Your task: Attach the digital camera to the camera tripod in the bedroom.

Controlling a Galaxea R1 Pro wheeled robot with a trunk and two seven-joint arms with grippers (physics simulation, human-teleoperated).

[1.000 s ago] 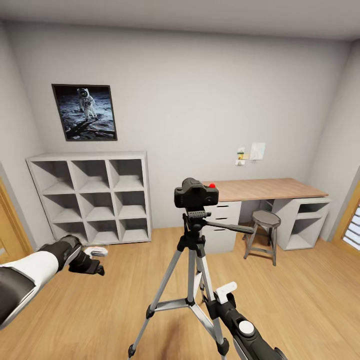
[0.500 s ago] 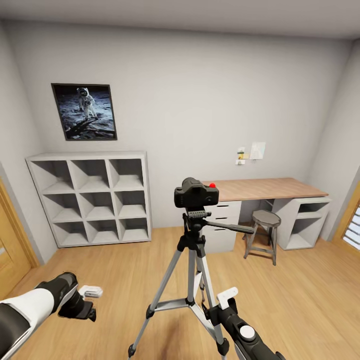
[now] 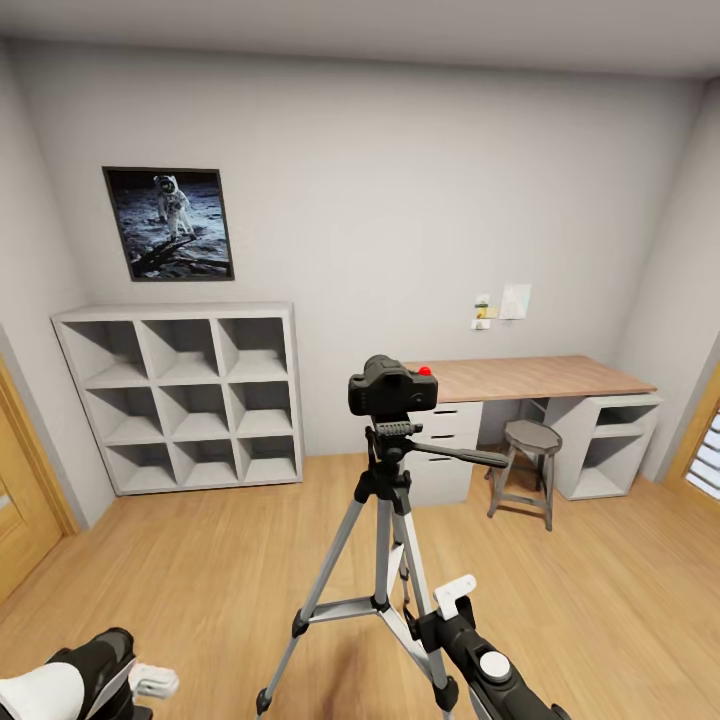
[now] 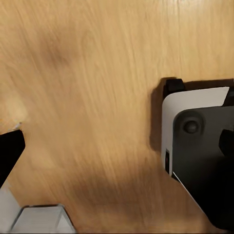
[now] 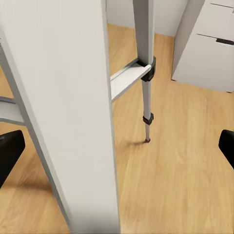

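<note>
The bedroom's plank floor [image 3: 200, 560] spreads wide, with 9 white cube shelves [image 3: 185, 395] against the far wall and a worktop [image 3: 530, 378] beside them. In the middle stands the camera tripod [image 3: 385, 560] on 3 silver legs, the digital camera [image 3: 390, 388] seated on its head. The right pincer [image 3: 440, 612] sits wide apart, touching a leg. The left pincer [image 3: 150, 690] hangs low; I cannot tell its spread.

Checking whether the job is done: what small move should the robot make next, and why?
Probably ease the right gripper back from the silver-legged camera tripod. The small black digital camera with the red button already sits on the tripod's head, neither gripper holds it, and the right gripper is very near a tripod leg, so a bump could tip it.
</note>
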